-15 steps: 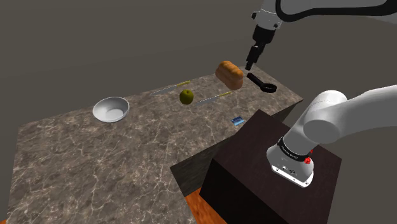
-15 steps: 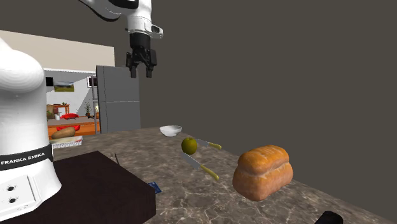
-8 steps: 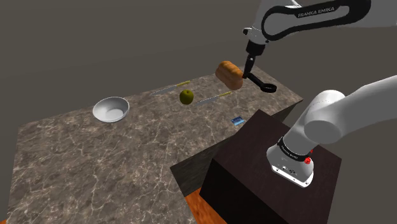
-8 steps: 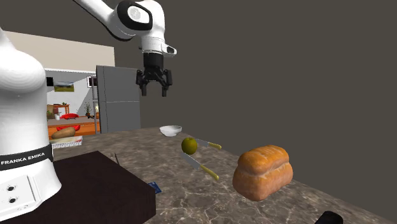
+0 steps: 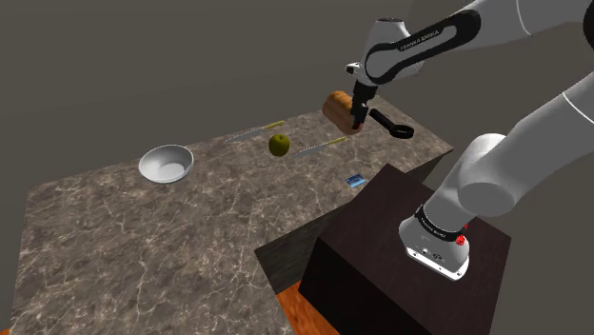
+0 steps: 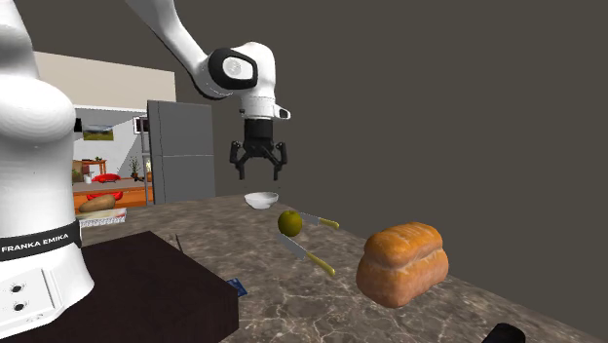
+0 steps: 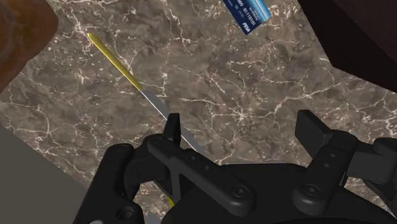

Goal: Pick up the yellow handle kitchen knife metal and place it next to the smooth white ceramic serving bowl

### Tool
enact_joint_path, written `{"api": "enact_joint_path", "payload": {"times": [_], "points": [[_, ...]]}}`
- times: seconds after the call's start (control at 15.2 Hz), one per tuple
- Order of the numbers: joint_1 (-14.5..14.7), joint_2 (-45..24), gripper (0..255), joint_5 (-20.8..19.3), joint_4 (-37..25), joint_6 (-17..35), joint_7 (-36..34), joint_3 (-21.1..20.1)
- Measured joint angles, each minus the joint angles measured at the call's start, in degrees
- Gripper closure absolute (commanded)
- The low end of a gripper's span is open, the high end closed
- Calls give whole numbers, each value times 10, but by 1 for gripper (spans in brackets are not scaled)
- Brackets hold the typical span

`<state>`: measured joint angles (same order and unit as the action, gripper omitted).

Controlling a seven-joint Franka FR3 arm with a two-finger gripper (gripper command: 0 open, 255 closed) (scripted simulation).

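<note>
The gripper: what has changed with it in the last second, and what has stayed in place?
The gripper came down and toward the shoulder view's left; it now hangs open, empty, above one yellow-handled knife. That knife, the other knife, the green fruit, the bread loaf and the white bowl have not moved.

I note a grey-brown stone countertop (image 5: 143, 228) veined in white. The slim kitchen knife (image 7: 127, 79) has a yellow handle and a pale grey blade. The round serving bowl (image 5: 166, 164) reads plain white. The round fruit (image 5: 279, 144) is olive green, the bread loaf (image 5: 338, 105) golden brown, the small flat card (image 7: 247, 11) blue with white print, and the box stand (image 5: 381, 257) dark brown.
</note>
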<state>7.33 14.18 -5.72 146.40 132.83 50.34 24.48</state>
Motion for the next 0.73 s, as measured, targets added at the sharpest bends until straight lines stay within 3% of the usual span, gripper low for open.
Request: {"api": "enact_joint_path", "payload": {"times": [0.2, 0.46, 0.73], "points": [[16, -72, 0, 33, -13, 55, 91, 24], [25, -188, 0, 117, -58, 114, 231, 30], [0, -288, 0, 194, -111, 150, 362, -1]]}}
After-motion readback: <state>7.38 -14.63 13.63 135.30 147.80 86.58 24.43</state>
